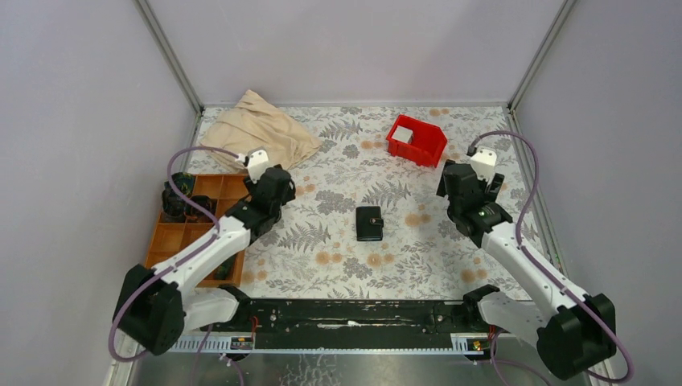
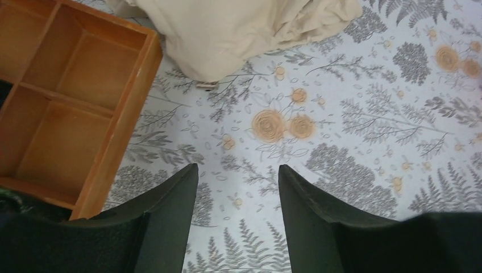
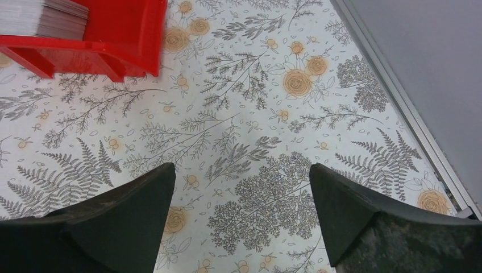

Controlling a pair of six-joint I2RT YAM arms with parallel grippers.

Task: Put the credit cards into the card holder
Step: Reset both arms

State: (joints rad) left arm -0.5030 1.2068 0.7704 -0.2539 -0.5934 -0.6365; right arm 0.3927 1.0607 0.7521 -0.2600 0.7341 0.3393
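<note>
Left gripper [image 2: 239,170] jaws apart, holding nothing. Right gripper [image 3: 241,168] spread wider, also holding nothing. Wallet [image 1: 369,223] lies closed and flat, long axis near-far, clasp tab facing right.

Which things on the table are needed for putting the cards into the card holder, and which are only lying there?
For the job:
- card holder, closed, in the middle of the table
- cards, stacked in the red bin

Only lying about:
- beige cloth
- brown tray
- dark things in the tray, too small to identify
</note>
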